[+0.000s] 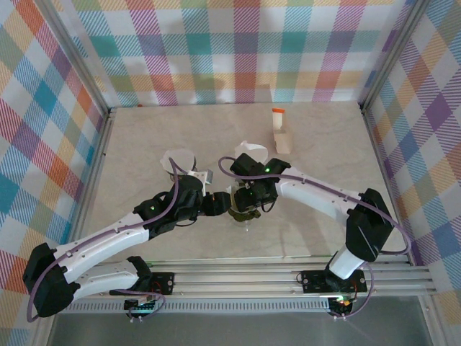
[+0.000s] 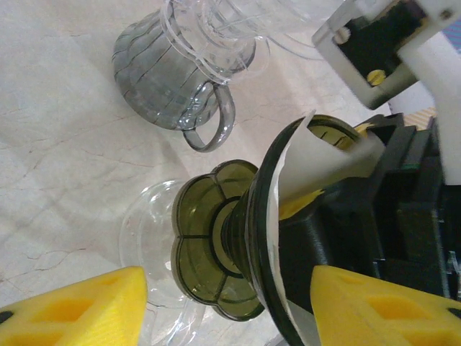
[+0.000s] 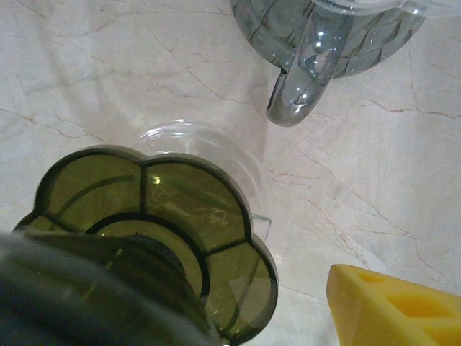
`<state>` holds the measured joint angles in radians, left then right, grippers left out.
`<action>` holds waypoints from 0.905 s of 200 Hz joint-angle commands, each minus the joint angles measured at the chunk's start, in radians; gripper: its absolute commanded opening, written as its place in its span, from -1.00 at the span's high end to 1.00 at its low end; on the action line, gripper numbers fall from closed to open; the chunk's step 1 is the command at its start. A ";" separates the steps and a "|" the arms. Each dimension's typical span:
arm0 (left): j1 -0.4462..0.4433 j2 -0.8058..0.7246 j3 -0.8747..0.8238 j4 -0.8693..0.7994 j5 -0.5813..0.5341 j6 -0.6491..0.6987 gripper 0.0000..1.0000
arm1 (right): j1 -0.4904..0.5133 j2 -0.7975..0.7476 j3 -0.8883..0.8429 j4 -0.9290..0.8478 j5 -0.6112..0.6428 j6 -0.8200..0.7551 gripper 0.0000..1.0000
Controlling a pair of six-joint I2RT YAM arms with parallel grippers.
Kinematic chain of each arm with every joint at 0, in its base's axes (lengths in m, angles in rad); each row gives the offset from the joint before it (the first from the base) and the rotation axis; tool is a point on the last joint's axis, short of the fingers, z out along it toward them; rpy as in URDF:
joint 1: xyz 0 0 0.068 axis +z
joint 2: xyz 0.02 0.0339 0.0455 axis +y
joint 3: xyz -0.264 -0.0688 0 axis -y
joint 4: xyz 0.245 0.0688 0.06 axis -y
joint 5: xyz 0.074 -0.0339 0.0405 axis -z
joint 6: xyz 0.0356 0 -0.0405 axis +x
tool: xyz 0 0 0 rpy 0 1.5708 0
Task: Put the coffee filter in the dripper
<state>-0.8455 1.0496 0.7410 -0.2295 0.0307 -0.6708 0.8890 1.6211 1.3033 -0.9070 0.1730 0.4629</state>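
While the left gripper (image 2: 230,308) hangs spread around the dripper (image 2: 213,241), I cannot tell what, if anything, the right gripper (image 1: 250,206) pinches; the filter (image 2: 325,164) juts past the rim toward 12 o'clock, where a squeeze could crease it.

We see a pale marbled table (image 1: 137,137) bearing a clear glass dish (image 3: 216,140) beneath an upright olive-green dripper (image 3: 166,194) near its front middle, a smoky grey glass jug (image 2: 169,76) just beside them, and a small tan box (image 1: 283,142) well apart toward the back right.
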 commanded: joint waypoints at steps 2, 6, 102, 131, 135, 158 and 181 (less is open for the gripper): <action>0.010 -0.033 -0.003 0.048 0.014 -0.018 -0.29 | -0.004 0.030 -0.026 0.013 -0.018 0.019 -0.38; 0.011 -0.033 -0.002 0.048 0.014 -0.016 -0.31 | -0.004 0.032 -0.028 0.014 -0.018 0.020 -0.38; 0.011 0.018 -0.014 0.030 -0.007 -0.024 0.02 | -0.003 0.015 -0.016 0.010 -0.012 0.024 -0.37; 0.011 0.017 -0.015 0.025 -0.008 -0.021 0.09 | -0.004 0.006 -0.010 0.005 -0.010 0.026 -0.37; 0.011 0.019 -0.014 0.025 -0.008 -0.022 0.09 | -0.003 0.005 -0.009 0.004 -0.010 0.027 -0.37; 0.010 0.022 -0.015 0.025 -0.003 -0.023 0.10 | -0.004 -0.007 0.000 0.000 -0.006 0.023 -0.38; 0.010 0.023 -0.019 0.027 -0.002 -0.023 0.11 | -0.005 -0.031 0.017 -0.004 0.000 0.021 -0.38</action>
<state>-0.8455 1.0698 0.7399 -0.2073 0.0338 -0.6918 0.8864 1.6218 1.3025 -0.8997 0.1627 0.4824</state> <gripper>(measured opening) 0.447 0.688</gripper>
